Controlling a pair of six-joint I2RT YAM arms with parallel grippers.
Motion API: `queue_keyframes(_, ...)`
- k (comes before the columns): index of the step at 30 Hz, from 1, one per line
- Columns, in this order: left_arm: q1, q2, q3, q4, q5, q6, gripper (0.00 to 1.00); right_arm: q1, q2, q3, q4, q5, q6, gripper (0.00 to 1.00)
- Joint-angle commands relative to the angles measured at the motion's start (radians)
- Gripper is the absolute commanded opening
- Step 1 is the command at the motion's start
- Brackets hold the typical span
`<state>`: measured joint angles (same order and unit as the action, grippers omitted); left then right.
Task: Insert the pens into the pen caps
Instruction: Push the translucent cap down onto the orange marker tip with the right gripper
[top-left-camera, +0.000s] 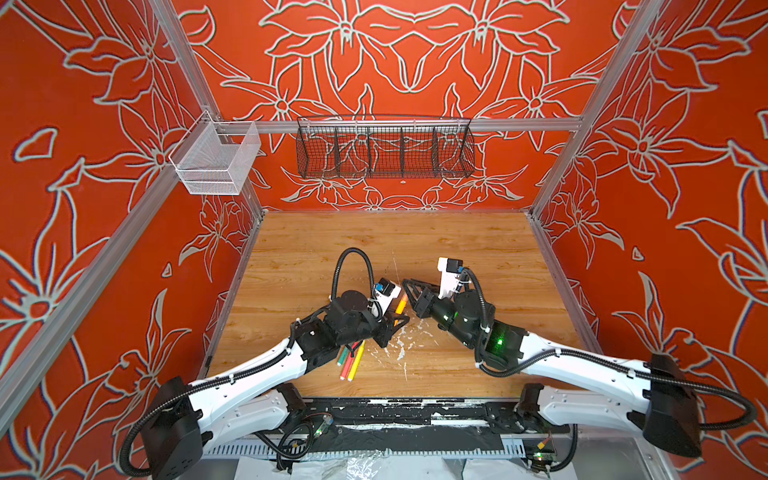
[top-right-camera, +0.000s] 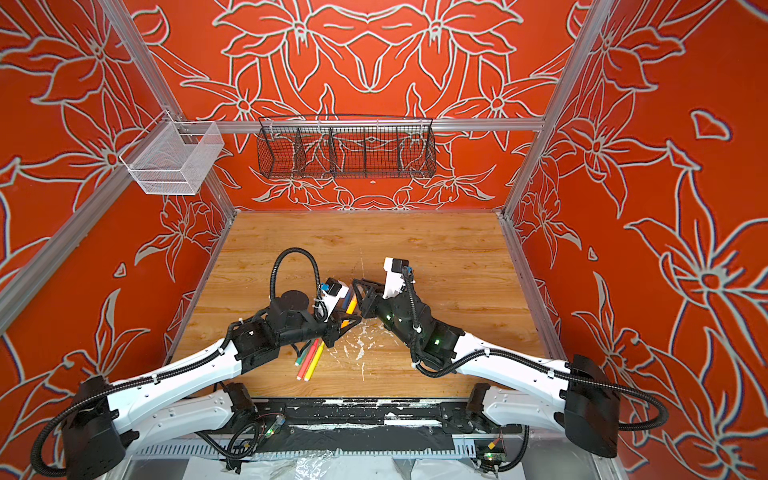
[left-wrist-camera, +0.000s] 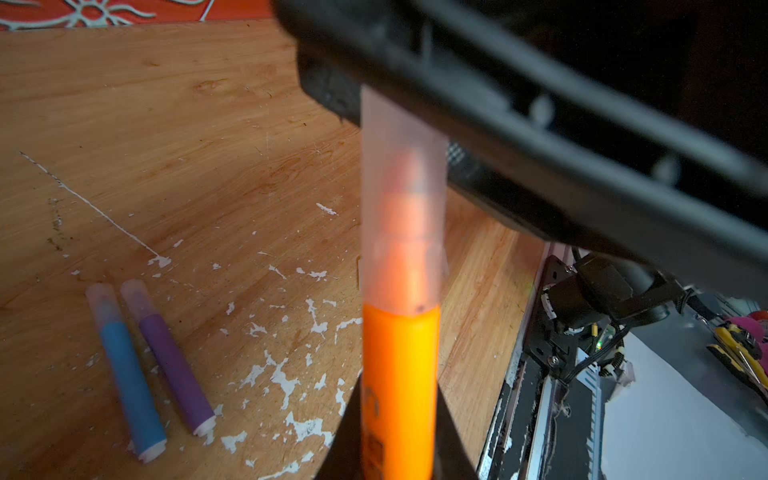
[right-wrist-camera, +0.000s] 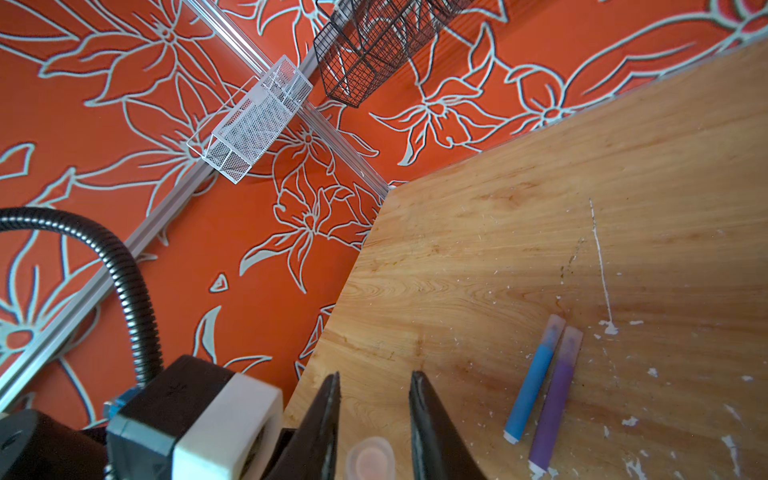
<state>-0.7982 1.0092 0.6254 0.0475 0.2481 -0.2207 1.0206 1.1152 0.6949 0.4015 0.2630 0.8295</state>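
Closest to the lens, an orange pen (left-wrist-camera: 399, 340), pinched tight between the fingers of the left gripper (left-wrist-camera: 399, 386). Wears a clear cap (left-wrist-camera: 403, 187) over its tip, seated down to the edge of the orange barrel, tip dimly visible through the plastic. Meets the right gripper (right-wrist-camera: 374, 378) at the cap's closed end: jaws narrow, one on each side of it, contact impossible to tell. Shows up in both top views just below the middle of the frame, slanting up between the two grippers, left gripper (top-left-camera: 392, 324) lower, right gripper (top-left-camera: 409, 293) just above and to the right. Nearby on the wooden table (top-left-camera: 415, 241), seen from both wrists, a blue pen (left-wrist-camera: 129, 374) and a purple pen (left-wrist-camera: 174, 365), side by side, nearly touching, each with a see-through cap on. Lower centre of a top view, partly under the left arm (top-left-camera: 257, 370): green pen (top-left-camera: 343, 356), pink-red pen (top-left-camera: 345, 372), yellow pen (top-left-camera: 356, 361), fanned close together, tips hidden. Right of these three, white paint flecks (top-left-camera: 401, 345) on the wood. On the back wall, upper centre, black wire basket (top-left-camera: 384, 149); at upper left, white mesh basket (top-left-camera: 216, 158).
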Motion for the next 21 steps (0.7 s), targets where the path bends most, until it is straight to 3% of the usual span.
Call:
queue_keyframes(1,0.004,-0.014,0.004,0.027,0.007,0.019,0.00,-0.005,0.018,0.025,0.009,-0.020,0.017,0.26)
queue_keyframes(11,0.004,0.015,0.058,0.024,-0.042,0.029,0.00,-0.004,0.056,0.014,0.014,-0.068,0.038,0.02)
queue_keyframes(21,0.004,0.058,0.142,0.043,-0.110,0.072,0.00,0.016,0.048,-0.017,0.006,-0.128,0.043,0.00)
